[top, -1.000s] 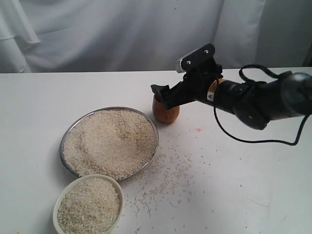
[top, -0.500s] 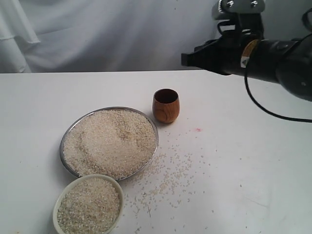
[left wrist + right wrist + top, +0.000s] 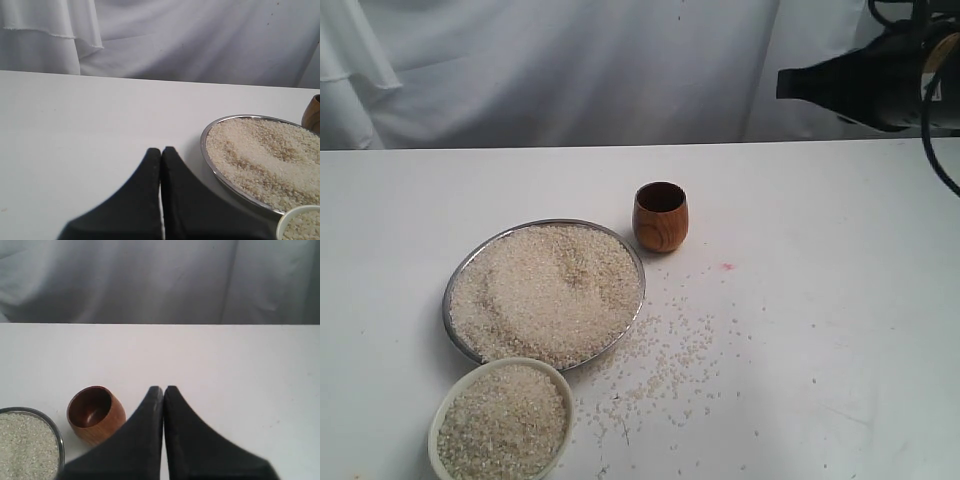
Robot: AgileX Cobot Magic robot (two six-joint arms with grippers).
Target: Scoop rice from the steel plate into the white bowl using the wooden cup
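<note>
The wooden cup [image 3: 660,216] [image 3: 95,414] stands upright and empty on the table, just right of the steel plate [image 3: 461,274] [image 3: 206,156]. Rice [image 3: 545,291] [image 3: 260,155] fills the plate in a wide mound. The white bowl [image 3: 444,405] [image 3: 286,216], in front of the plate, also holds rice [image 3: 503,421]. My right gripper [image 3: 785,84] [image 3: 163,389] hangs high at the upper right, shut, with nothing in it, well away from the cup. My left gripper [image 3: 161,150] is shut and empty beside the plate; the exterior view does not show it.
Loose grains [image 3: 665,355] lie scattered on the white table right of the plate and bowl. A small pink mark [image 3: 726,266] sits on the table right of the cup. A white cloth backdrop [image 3: 570,70] hangs behind the table.
My right gripper has let go of the cup, risen and drawn back to the upper right. The cup stays upright where it was.
</note>
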